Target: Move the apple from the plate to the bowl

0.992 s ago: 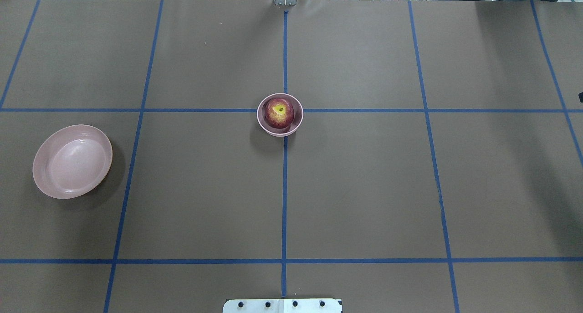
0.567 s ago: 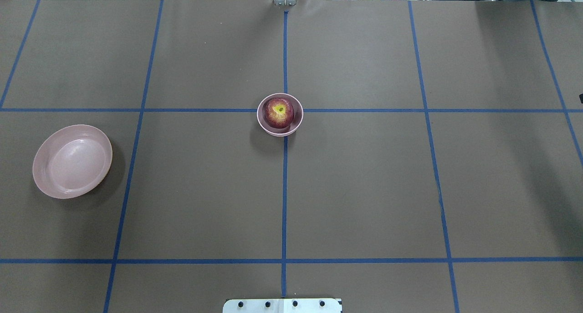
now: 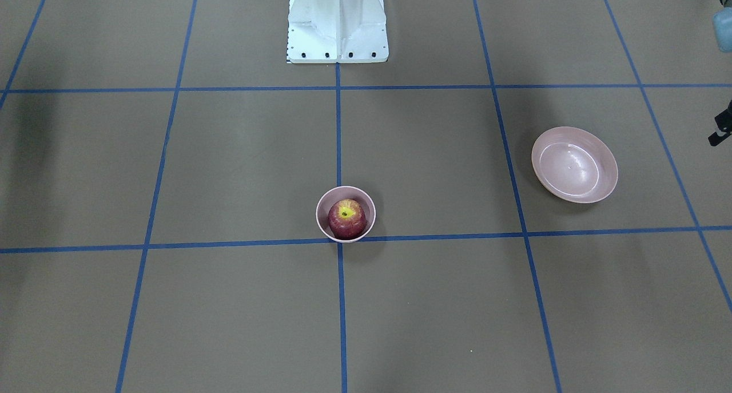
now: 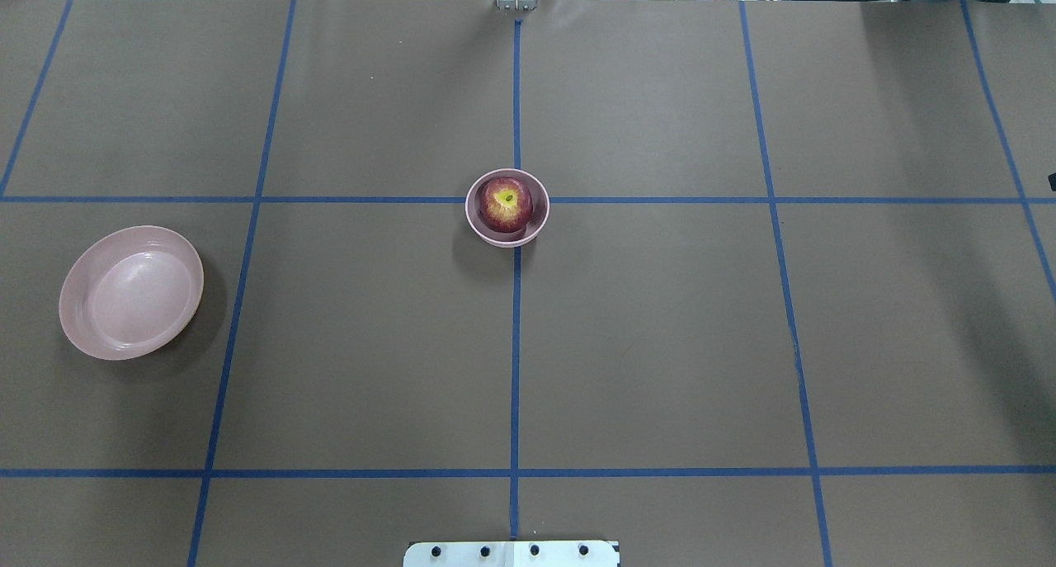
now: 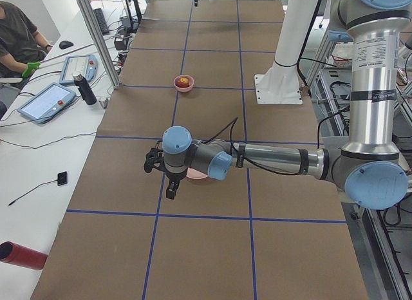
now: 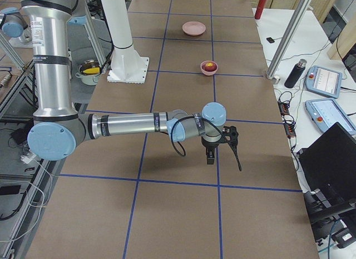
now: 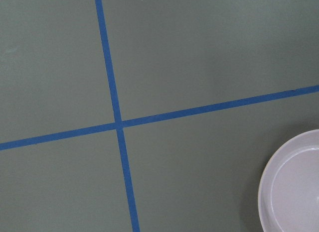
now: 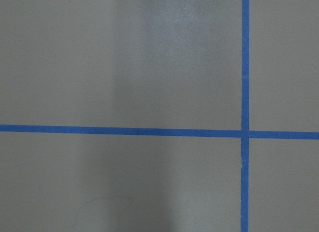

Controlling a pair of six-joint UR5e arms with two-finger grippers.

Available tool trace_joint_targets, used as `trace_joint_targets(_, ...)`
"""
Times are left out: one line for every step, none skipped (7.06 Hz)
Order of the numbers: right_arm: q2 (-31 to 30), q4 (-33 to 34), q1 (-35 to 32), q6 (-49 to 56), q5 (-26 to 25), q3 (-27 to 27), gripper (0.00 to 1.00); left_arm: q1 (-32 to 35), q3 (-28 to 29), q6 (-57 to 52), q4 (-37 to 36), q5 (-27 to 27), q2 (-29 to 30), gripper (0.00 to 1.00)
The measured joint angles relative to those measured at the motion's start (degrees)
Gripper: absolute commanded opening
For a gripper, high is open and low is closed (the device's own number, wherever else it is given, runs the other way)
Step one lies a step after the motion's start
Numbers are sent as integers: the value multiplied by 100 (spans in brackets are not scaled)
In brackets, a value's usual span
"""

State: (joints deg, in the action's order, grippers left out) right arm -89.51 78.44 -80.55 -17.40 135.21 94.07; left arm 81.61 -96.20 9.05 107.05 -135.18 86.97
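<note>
— Looking across from 9 o'clock, where does the job stand?

— The plate [image 4: 130, 293] sits out at 9 o'clock on the table [image 4: 660, 344] with nothing on it, well apart from the bowl [image 4: 538, 212] at the centre. The apple [image 4: 506, 203] rests inside the bowl, stem dimple up, filling most of it. I judge the transfer done. The next move calls only for keeping both arms clear of the bowl, or parking them.

— And the tools?

— The left tool [image 5: 164, 178] hangs above the table near the plate; its wrist camera catches just the plate's rim at 4 o'clock of its view. It touches nothing, and I see nothing in it. Only the side view shows it, with its fingers apart. The right tool [image 6: 222, 156] hovers out at 3 o'clock, over the table and well apart from the bowl, nothing visibly in it. Same there: fingers apart.
</note>
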Motion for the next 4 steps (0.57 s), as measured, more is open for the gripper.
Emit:
trace_joint_targets(-74,-31,-3,-3,-8,31,100,-9,-12,-2,2,-4,14,98)
trace_joint_targets(-140,-68,-4,-3,-47,59,100,-17,-20,-5,6,-7,26,98)
trace_joint_targets(-190,-97,-4,-3,-88,82,100,-19,-28,-14,6,-7,36,98)
trace_joint_targets(-176,-105,21,9,-122,86,100,-22,-37,-32,-3,-6,46,98)
